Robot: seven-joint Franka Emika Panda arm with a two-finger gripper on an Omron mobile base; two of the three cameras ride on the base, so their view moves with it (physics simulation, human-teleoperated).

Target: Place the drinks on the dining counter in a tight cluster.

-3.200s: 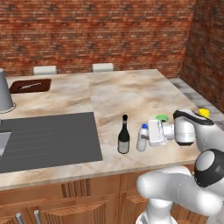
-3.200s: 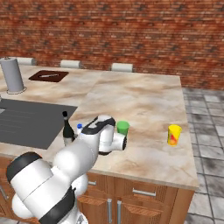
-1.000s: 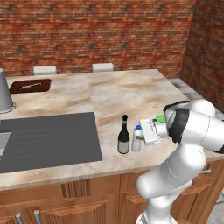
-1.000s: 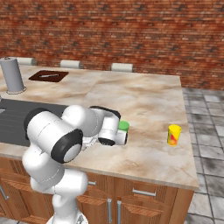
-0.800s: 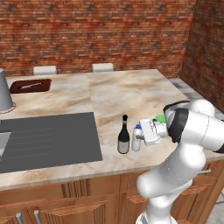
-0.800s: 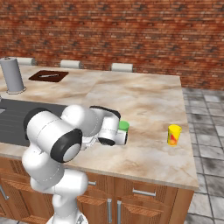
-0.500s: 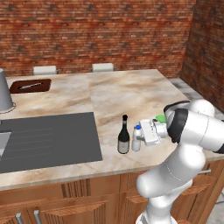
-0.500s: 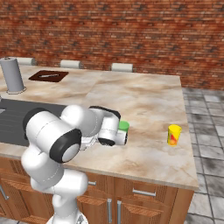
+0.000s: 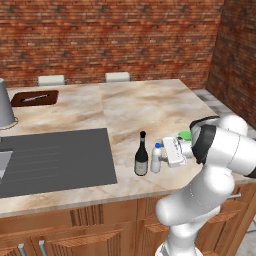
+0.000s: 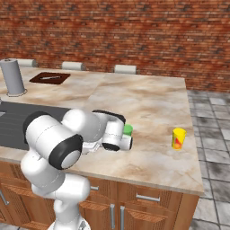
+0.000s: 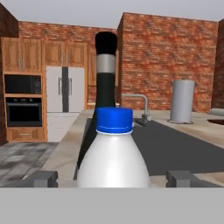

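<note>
Two drinks clustered: my pincer (image 11: 112, 178) just released the water bottle (image 9: 156, 158) at the wine bottle's (image 9: 141, 155) three o'clock.

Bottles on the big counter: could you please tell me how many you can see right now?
2. The wine bottle stands near the counter's front edge, beside the drainboard; the water bottle stands right beside it, between the open pincer's fingers. The arm could hide another.

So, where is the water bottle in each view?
Left base view: water bottle, lower centre, right of the wine bottle.
Right base view: the white arm stands where it would be.
Hand view: centre foreground, between the open gripper tips.
Shared landmark: the wine bottle.
</note>
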